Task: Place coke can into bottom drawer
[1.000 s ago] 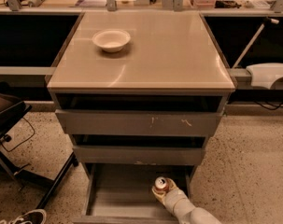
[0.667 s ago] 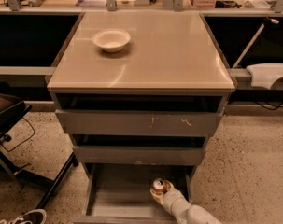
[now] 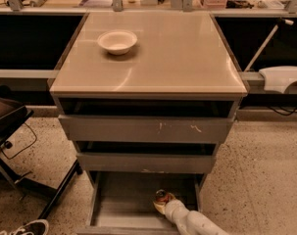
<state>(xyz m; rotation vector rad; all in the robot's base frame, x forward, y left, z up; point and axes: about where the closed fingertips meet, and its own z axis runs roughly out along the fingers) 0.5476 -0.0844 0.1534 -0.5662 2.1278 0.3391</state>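
The bottom drawer (image 3: 121, 204) of the grey cabinet is pulled open, its flat floor showing. The coke can (image 3: 162, 197) stands upright inside it, towards the right, only its silver top and a bit of red side showing. My gripper (image 3: 163, 204), at the end of the white arm coming in from the bottom right, is down in the drawer and wrapped around the can.
A white bowl (image 3: 117, 41) sits on the cabinet top (image 3: 187, 58). The top drawer with a scratched front (image 3: 148, 129) and the middle drawer (image 3: 143, 161) stick out slightly. A black chair base (image 3: 20, 175) stands at the left. A white object (image 3: 283, 77) lies at the right.
The can and my gripper have moved slightly left and lower in the bottom drawer. Nothing else has moved.
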